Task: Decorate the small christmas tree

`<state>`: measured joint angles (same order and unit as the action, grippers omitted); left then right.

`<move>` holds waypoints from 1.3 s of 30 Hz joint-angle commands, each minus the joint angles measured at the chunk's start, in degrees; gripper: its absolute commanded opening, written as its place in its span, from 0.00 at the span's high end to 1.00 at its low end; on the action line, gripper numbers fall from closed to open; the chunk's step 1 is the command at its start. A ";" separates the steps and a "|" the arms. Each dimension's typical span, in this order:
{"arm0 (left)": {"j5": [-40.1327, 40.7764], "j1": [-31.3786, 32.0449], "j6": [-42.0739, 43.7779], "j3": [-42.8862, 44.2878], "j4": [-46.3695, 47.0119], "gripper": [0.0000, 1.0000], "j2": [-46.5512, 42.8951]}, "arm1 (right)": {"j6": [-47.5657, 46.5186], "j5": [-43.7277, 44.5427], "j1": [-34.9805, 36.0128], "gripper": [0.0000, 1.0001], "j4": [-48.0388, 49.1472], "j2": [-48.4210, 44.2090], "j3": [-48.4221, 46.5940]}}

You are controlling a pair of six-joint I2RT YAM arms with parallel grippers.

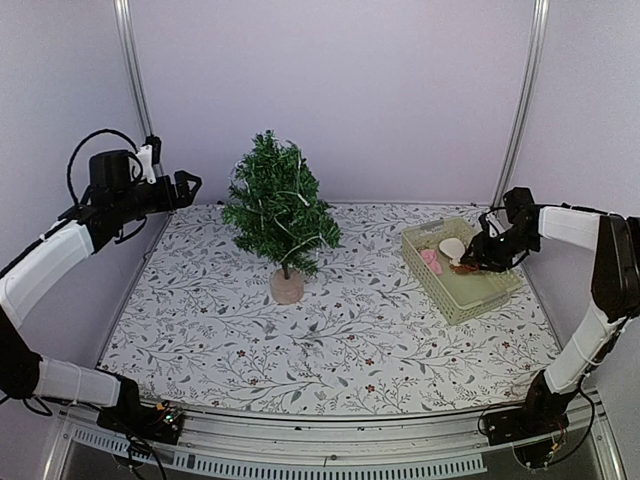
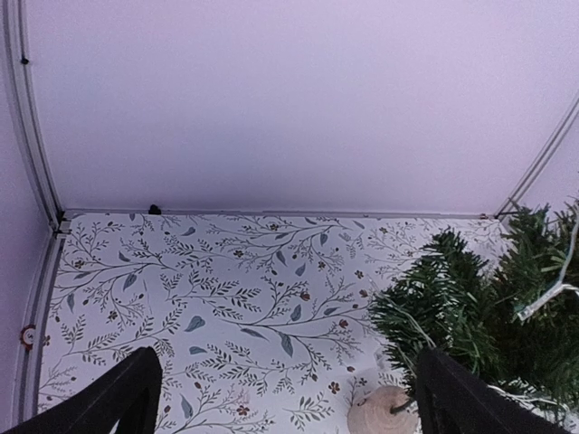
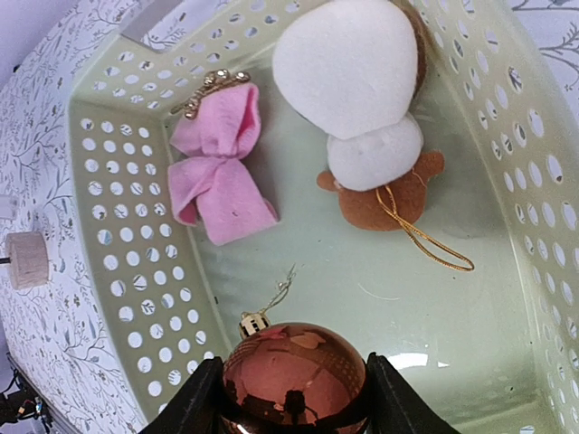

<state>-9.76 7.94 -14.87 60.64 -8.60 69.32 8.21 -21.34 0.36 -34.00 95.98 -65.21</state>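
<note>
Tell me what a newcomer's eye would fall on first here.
The small christmas tree stands at the back centre of the table, dark green against the pale wall. To its right, the right hand grips a shiny copper bauble over the green basket, which holds a pink bow and a plush ornament.

You get only the upper half of the brown bauble (image 3: 294, 366) from the right wrist — the bottom edge cuts it and the right pincer (image 3: 294, 396) flanking it. From the left wrist the small christmas tree (image 2: 488, 316) runs off the right edge; from above, the contents of the basket (image 1: 478, 302) are too small to name.
</note>
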 commanded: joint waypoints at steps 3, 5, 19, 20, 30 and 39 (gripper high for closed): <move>0.89 1.80 3.86 -2.02 2.37 0.01 -3.44 | -1.07 -4.19 0.06 0.53 -1.58 -4.96 -1.80; 0.70 2.34 4.80 -2.46 2.49 0.01 -4.23 | -0.99 -5.10 0.10 0.53 -1.92 -6.13 -2.38; -4.69 8.99 13.72 -12.80 3.48 0.01 -18.77 | -4.36 -18.71 11.55 0.55 3.41 -13.62 -3.62; -4.13 9.95 13.95 -13.46 3.02 0.01 -19.95 | -4.35 -19.85 12.63 0.56 4.15 -13.92 -3.61; 4.60 25.48 14.78 -19.07 -0.75 0.14 -29.65 | -0.30 -20.77 26.24 0.58 9.67 -14.42 -3.32; 26.08 51.91 15.85 -21.48 3.30 0.39 -23.65 | 8.06 -12.79 36.47 0.59 11.68 -10.45 -4.17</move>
<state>5.10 51.33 0.54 40.27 -8.47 41.41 11.57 -38.92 33.63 -24.36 83.59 -67.72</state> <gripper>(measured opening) 0.648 0.497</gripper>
